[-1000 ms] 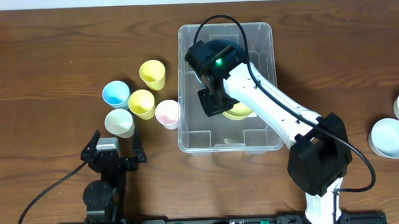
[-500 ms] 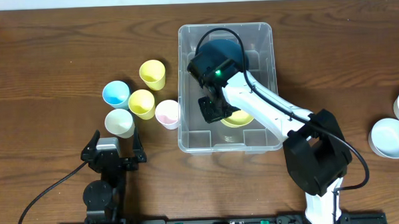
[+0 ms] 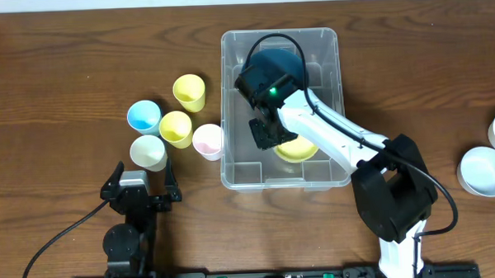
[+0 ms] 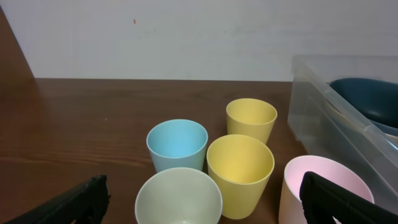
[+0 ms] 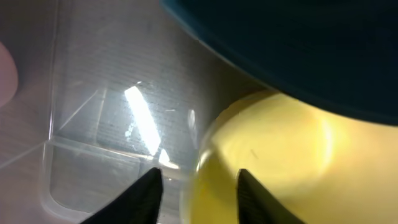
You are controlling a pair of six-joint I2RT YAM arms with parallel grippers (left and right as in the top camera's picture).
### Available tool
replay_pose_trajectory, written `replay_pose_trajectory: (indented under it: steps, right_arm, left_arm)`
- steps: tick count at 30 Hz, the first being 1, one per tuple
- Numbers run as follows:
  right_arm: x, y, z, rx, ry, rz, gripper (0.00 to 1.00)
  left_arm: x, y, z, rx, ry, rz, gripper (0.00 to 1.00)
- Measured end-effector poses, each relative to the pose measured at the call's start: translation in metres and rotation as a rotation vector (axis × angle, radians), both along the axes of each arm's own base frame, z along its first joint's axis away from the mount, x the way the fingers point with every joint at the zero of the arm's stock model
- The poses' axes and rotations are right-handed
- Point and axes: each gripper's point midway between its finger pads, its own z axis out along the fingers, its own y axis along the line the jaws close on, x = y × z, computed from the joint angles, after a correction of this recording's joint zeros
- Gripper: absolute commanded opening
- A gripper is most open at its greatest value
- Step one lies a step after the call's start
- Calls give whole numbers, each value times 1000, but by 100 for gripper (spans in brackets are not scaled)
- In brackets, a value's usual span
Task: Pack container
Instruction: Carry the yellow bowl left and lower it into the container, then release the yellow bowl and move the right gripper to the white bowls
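Clear rectangular container point(image 3: 248, 168), rounded corners, held dark bowl point(image 5: 280, 43), yellow bowl point(image 5: 273, 155). Right tool point(image 5: 199, 177) spread; left tool point(image 4: 202, 186) spread.

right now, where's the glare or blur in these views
Right wrist: a white glare streak on the container floor, and the yellow bowl looks soft, very close. Left wrist: cups sharp. Overhead: even light, sharp.

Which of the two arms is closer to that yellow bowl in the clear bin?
The right. Its gripper hangs inside the container, directly over the yellow bowl's rim. The left gripper sits outside the container, off to its side by the pale green cup.
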Motion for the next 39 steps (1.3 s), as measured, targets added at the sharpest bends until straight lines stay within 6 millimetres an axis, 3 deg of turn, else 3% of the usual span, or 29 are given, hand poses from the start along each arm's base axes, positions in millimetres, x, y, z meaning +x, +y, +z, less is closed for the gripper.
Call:
replay_pose_trajectory:
  steps: [6, 10, 11, 12, 13, 14, 20, 27, 30, 33, 36, 39]
  right_arm:
    - [-4, -5, 6, -25, 20, -2, 47]
    - [7, -2, 43, -16, -5, 2, 57]
    - [12, -3, 57, -13, -23, 1, 61]
    - [15, -5, 68, -17, -34, -4, 77]
    - [18, -9, 82, -26, -50, -12, 99]
    - [22, -14, 96, -37, -69, -16, 99]
    - [21, -81, 172, -163, -160, -204, 99]
    - [19, -170, 235, -101, -314, -558, 99]
    - [8, -197, 246, -87, -341, -666, 99]
    - [-14, -229, 241, -110, -317, -787, 99]
    - [-36, -262, 222, -167, -265, -924, 99]
    - [-43, -288, 190, -206, -216, -1036, 99]
  left_arm:
    - [0, 0, 0, 0, 0, 0, 98]
    - [0, 0, 0, 0, 0, 0, 98]
    - [0, 0, 0, 0, 0, 0, 98]
    - [0, 0, 0, 0, 0, 0, 98]
    - [0, 0, 0, 0, 0, 0, 98]
    - [0, 0, 0, 0, 0, 0, 98]
    - [0, 0, 0, 0, 0, 0, 98]
    - [0, 0, 0, 0, 0, 0, 98]
    - [0, 0, 0, 0, 0, 0, 98]
    - [0, 0, 0, 0, 0, 0, 98]
    - [0, 0, 0, 0, 0, 0, 98]
    - [0, 0, 0, 0, 0, 0, 98]
